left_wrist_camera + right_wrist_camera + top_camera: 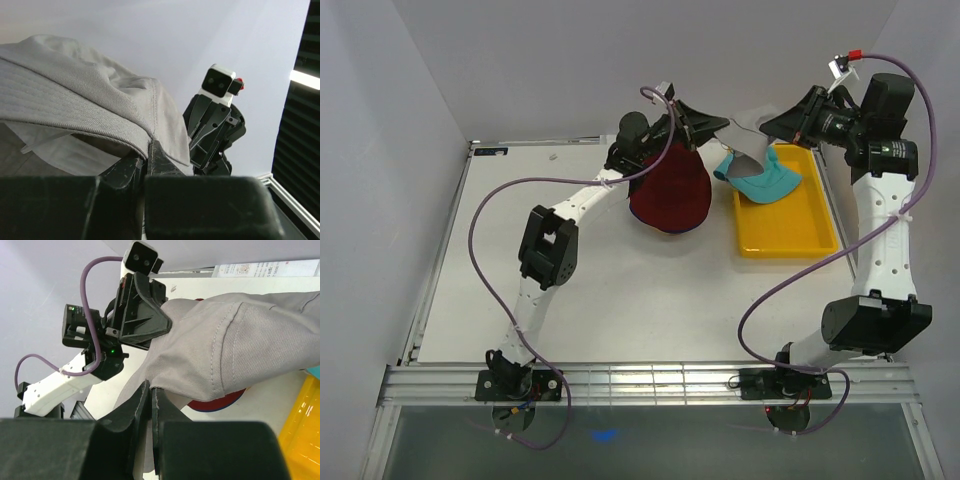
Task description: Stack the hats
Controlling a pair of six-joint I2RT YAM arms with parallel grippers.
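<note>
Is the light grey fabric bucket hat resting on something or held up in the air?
Held up: the grey hat hangs stretched between the left gripper and right gripper, each pinching its edge.

From above, the grey hat (752,120) was in plain sight between the left gripper (722,130) and the right gripper (767,127), and both grippers' fingertips could be made out there. The blue hat (670,232) lay in the yellow tray, partly hidden by the grey hat. The grey hat ran off the left edge of the left wrist view and off the right edge of the right wrist view. There the yellow tray (305,440) showed just a corner, and the label (265,268) was too small to read.
</note>
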